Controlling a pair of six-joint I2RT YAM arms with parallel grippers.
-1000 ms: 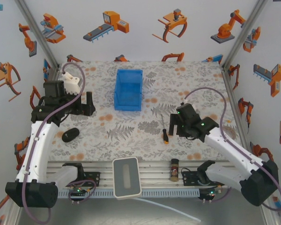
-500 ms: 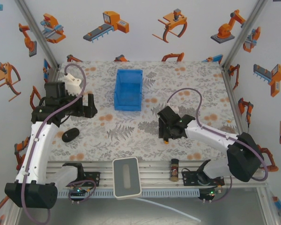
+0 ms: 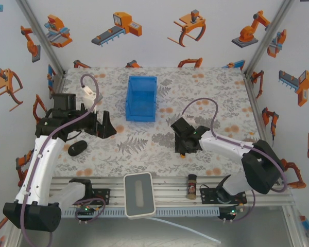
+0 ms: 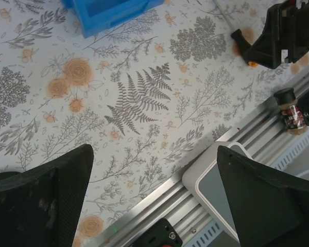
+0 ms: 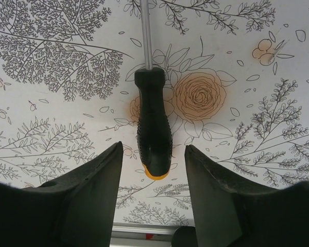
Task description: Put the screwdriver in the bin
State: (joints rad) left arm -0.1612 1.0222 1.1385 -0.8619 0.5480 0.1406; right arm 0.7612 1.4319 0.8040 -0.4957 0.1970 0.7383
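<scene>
the top camera looks down from high behind the near edge, taking in the whole counter. the left wrist camera looks slantwise over the counter's middle from some height. the right wrist camera faces down, close over the screwdriver, which also lies near the left wrist view's upper right edge.

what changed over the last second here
The right gripper swung in from the right and now sits over the screwdriver, jaws open on either side of its handle, nothing gripped yet. The left gripper drifted slightly toward the table's middle, jaws open. The screwdriver, bin, black oval object and brown bottle stayed put.
</scene>
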